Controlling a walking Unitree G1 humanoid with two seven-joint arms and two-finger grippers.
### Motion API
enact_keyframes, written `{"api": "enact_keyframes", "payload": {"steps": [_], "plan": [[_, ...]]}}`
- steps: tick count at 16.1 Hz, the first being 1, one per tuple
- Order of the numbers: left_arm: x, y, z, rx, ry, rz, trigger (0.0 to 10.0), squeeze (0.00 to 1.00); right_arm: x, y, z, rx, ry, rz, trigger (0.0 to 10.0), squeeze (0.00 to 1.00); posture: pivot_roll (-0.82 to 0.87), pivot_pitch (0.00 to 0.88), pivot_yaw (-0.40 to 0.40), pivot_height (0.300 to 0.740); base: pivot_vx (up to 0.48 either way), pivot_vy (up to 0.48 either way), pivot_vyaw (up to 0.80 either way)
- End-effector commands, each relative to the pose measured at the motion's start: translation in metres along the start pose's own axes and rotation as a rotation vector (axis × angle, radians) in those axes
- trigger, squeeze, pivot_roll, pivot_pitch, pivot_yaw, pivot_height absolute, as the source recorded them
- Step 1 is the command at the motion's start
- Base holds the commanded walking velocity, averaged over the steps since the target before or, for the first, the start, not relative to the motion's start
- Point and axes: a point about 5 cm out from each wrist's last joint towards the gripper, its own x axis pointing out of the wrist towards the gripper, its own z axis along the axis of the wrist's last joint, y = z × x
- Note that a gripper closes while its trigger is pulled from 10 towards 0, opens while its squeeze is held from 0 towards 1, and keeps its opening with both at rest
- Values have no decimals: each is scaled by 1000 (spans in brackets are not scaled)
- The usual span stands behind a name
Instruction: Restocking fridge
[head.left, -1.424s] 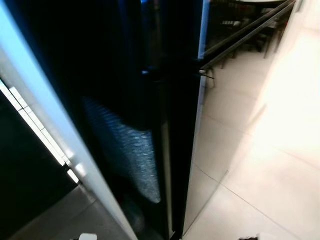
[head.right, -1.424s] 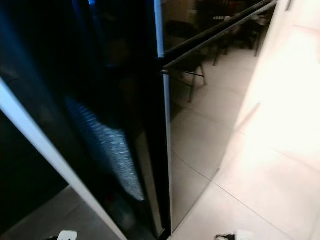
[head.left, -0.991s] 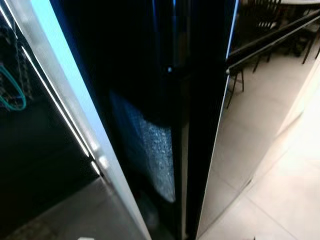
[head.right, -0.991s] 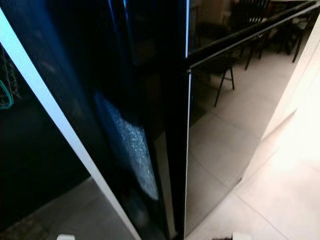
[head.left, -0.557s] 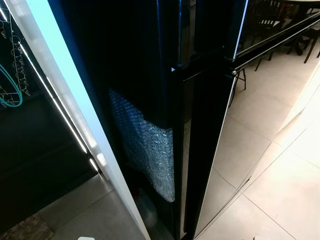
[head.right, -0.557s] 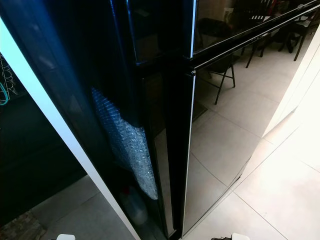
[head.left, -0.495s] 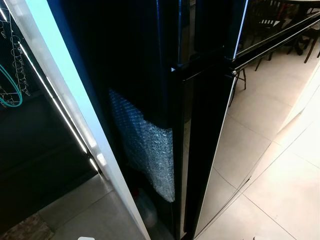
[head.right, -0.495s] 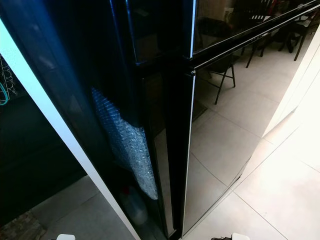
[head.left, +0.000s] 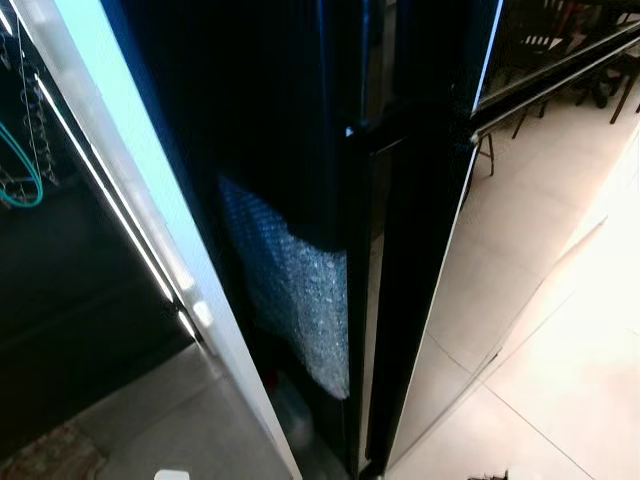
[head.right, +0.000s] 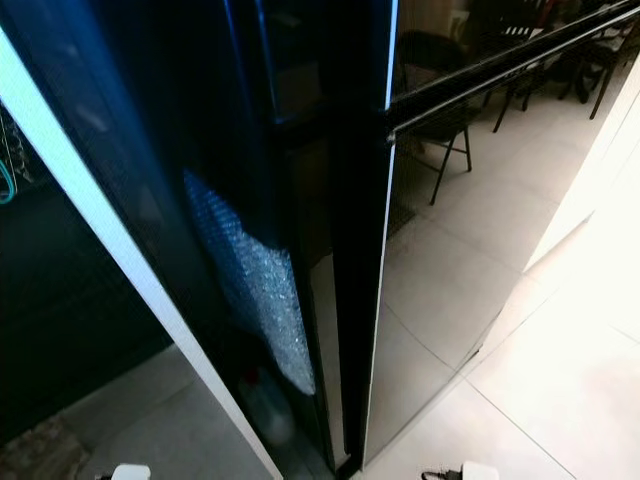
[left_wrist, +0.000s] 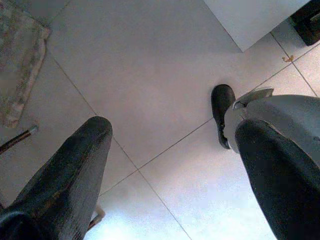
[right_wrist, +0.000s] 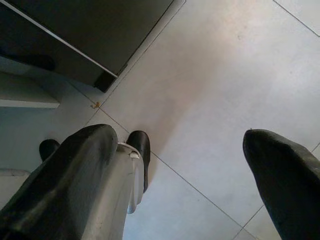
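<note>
Glossy black glass fills the head views: the tall black two-door fridge (head.right: 440, 200) stands just ahead, seen from its left corner, its doors shut and mirroring dining chairs and pale tiles. Both arms hang idle at the robot's sides. The left gripper (left_wrist: 170, 165) points straight down at the pale tiled floor (left_wrist: 150, 65), its two black fingers spread wide with nothing between them, and the right gripper (right_wrist: 190, 165) hangs the same way — fingers well apart, empty. No item to stock is in either one, so this looks like the approach step, with the robot lining itself up on the fridge before any door is opened. The next move likely calls for squaring up to the door front, which lies to the right of where the camera now looks, and finding a handle or door edge; door edges can be made out on the reflective face. A sheet of silvery bubble wrap (head.left: 295, 295) clings to the fridge's dark side panel, and a white door frame (head.left: 110, 170) runs just beside it on the left, leaving a narrow gap. The robot's black foot (left_wrist: 221, 107) stands on the tiles near a worn mat (left_wrist: 20, 65) — both worth minding when stepping.
</note>
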Motion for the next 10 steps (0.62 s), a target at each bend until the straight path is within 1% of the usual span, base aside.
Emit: {"api": "enact_keyframes", "payload": {"steps": [1, 3, 8, 10], "plan": [[-1, 3, -5, 1, 15, 8, 10000, 0, 0, 1, -4, 5, 11, 0, 10000, 0, -103, 0, 38, 740, -270, 0, 0], [-1, 2, -5, -7, 13, 9, 10000, 0, 0, 3, -4, -13, 13, 10, 10000, 0, -101, 0, 35, 740, -274, 0, 0], [-1, 1, -5, -6, 14, 8, 10000, 0, 0, 2, -3, -14, 10, 10, 10000, 0, -104, 0, 32, 740, -273, 0, 0], [-1, 1, -5, -1, 18, 11, 10000, 0, 0, 2, -3, -22, 10, 12, 10000, 0, -103, 0, 28, 740, 0, 0, 0]]}}
